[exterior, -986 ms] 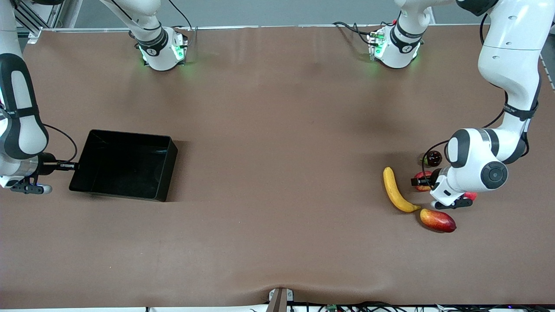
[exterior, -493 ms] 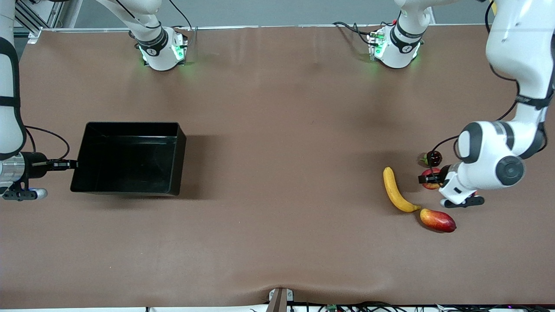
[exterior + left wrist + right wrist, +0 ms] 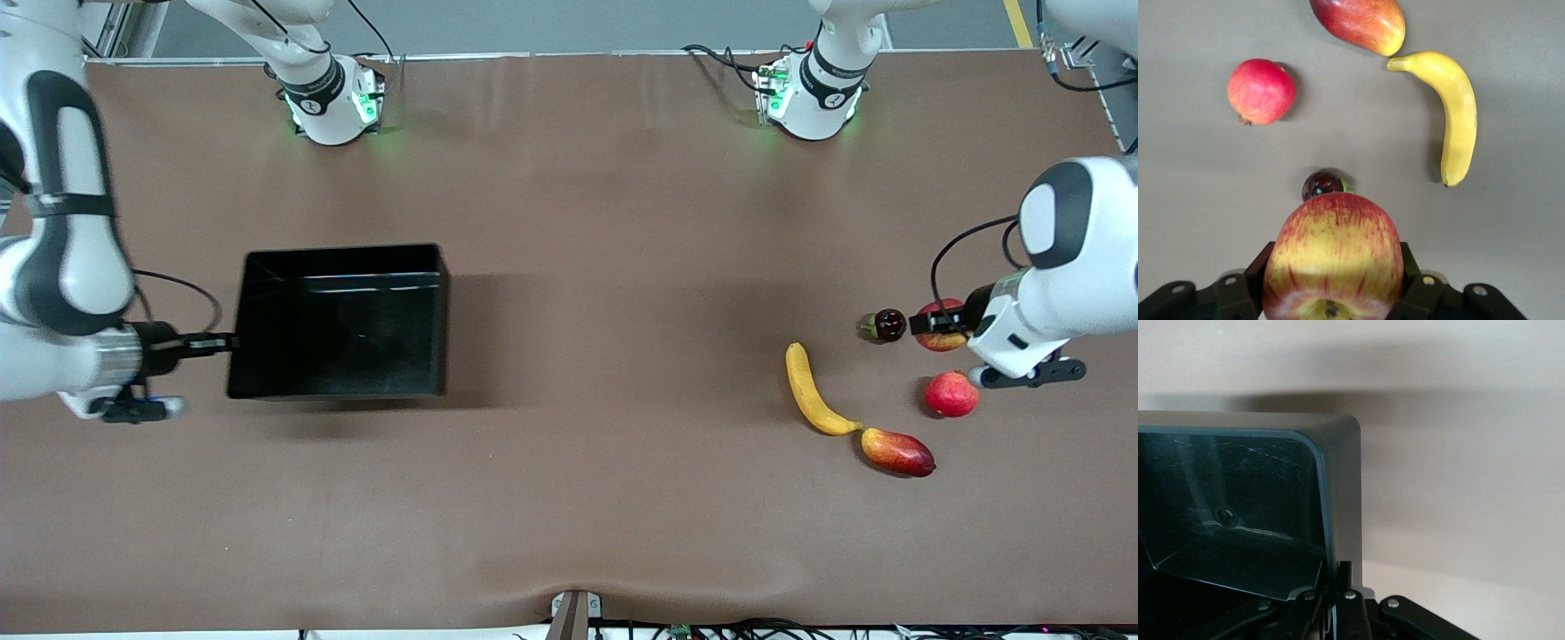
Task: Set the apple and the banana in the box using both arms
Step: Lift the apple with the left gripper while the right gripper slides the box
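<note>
Comparing with a second ago, you'll see both arms have got going: the left gripper (image 3: 935,327) has lifted the apple (image 3: 941,326) clear of the fruit cluster, uncovering a plain red fruit (image 3: 951,394) on the table, while the right gripper (image 3: 222,341) has lifted the box (image 3: 338,382) and is carrying it toward the middle of the table. That looks like the two closing the gap for a drop. Left fingers (image 3: 1251,270) are clamped on the apple's sides; right fingers (image 3: 1346,577) are pinched together on the box wall. Your banana (image 3: 813,392) lies untouched beside the mango (image 3: 898,452)
</note>
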`<state>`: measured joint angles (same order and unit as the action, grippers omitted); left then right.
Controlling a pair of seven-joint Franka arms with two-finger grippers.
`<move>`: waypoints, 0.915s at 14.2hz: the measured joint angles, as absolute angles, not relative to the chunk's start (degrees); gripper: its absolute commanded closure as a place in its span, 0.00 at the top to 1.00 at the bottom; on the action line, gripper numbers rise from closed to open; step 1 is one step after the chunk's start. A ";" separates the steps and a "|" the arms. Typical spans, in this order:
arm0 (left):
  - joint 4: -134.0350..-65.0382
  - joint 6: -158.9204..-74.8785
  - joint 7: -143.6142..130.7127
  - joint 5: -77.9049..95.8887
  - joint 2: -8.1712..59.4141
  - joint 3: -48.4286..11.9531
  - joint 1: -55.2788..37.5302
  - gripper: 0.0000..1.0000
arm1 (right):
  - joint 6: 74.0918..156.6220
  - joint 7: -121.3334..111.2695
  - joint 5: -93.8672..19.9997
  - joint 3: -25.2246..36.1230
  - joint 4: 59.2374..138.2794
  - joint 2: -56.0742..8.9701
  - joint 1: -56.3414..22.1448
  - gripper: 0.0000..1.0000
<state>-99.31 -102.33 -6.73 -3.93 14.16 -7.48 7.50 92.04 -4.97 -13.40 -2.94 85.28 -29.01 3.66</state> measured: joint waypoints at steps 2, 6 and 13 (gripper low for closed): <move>-99.32 -101.62 -6.71 -3.92 13.15 -7.64 7.48 0.00 | 93.20 1.37 -13.42 -3.05 85.30 -29.12 -2.00 0.00; -99.32 -101.14 -6.45 -3.29 12.82 -7.87 7.60 0.00 | 98.71 9.76 -16.53 -2.99 85.59 -29.97 -10.90 0.00; -99.31 -99.52 -3.57 -3.26 11.33 -7.54 10.07 0.00 | 114.75 22.10 -19.96 -2.94 87.29 -36.06 -25.86 0.00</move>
